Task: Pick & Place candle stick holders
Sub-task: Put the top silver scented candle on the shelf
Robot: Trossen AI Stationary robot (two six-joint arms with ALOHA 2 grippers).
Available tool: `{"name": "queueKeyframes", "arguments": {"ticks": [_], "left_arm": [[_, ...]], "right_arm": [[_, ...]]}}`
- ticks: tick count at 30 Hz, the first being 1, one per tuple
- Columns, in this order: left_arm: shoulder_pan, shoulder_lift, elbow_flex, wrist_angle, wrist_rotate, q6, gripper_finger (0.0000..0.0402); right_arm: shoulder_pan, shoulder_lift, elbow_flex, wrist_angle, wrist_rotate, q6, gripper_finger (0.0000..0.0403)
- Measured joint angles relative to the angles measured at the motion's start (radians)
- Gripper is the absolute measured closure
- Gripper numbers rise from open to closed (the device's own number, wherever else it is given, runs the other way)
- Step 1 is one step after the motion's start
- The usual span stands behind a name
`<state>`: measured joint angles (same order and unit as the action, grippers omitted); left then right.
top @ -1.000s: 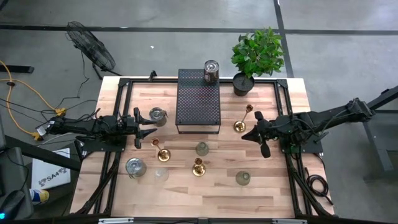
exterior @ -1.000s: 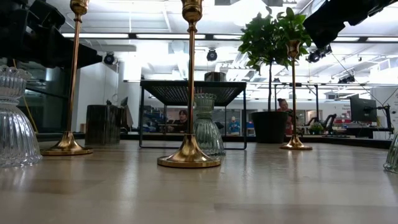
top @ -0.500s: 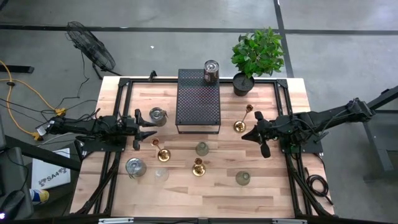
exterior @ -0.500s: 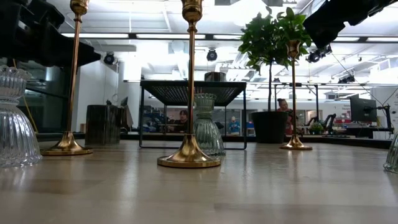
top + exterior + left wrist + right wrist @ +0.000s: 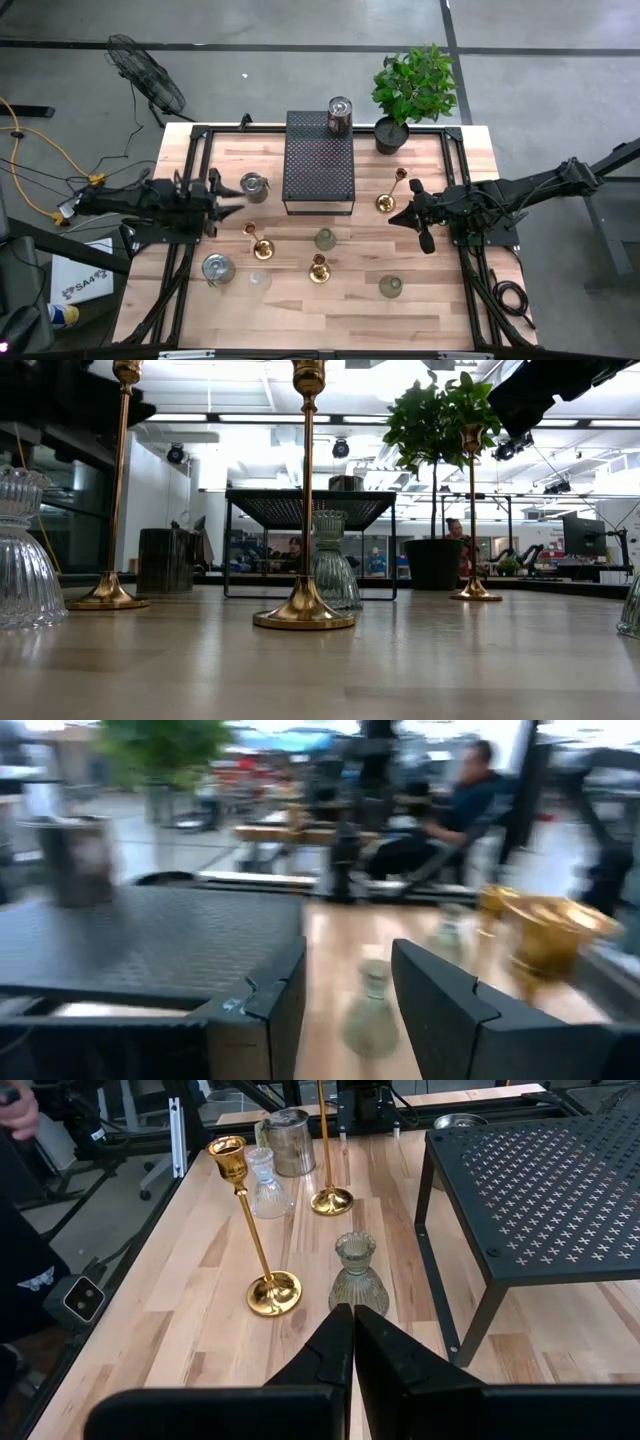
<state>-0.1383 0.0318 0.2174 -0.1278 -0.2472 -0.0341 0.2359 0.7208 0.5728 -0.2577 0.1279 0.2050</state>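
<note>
Overhead, table-level (low), two wrist views

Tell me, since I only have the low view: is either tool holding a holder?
Observer: No. The left tool is open, with nothing between its fingers.
Operator: And the right?
Observer: The right tool is shut and empty, pointing toward a glass holder but apart from it.
Operator: Where is the left one?
Observer: In the high view it sits left of the silver cup, not touching it.
</note>
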Motion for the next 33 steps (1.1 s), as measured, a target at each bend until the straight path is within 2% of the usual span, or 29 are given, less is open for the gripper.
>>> {"name": "queueKeyframes", "arguments": {"ticks": [5, 11, 15, 21, 27, 33], "left_arm": [[0.000, 0.070, 0.139, -0.120, -0.172, -0.032, 0.0256], [0.001, 0.226, 0.331, -0.389, -0.247, -0.213, 0.0247], [0.001, 0.310, 0.454, -0.507, -0.285, -0.302, 0.0199], [0.009, 0.480, 0.624, -0.697, -0.372, -0.486, 0.0091], [0.179, 0.698, 0.803, -0.934, -0.287, -0.615, 0.0015], [0.423, 0.925, 0.953, -1.085, -0.100, -0.608, 0.0006]], "right_arm": [[0.000, 0.000, 0.000, 0.000, 0.000, 0.000, 0.0398], [0.000, 0.000, 0.000, 0.000, 0.000, 0.000, 0.0398], [0.000, 0.000, 0.000, 0.000, 0.000, 0.000, 0.0398], [0.000, 0.000, 0.000, 0.000, 0.000, 0.000, 0.0398], [0.000, 0.000, 0.000, 0.000, 0.000, 0.000, 0.0398], [0.000, 0.000, 0.000, 0.000, 0.000, 0.000, 0.0398]]}}
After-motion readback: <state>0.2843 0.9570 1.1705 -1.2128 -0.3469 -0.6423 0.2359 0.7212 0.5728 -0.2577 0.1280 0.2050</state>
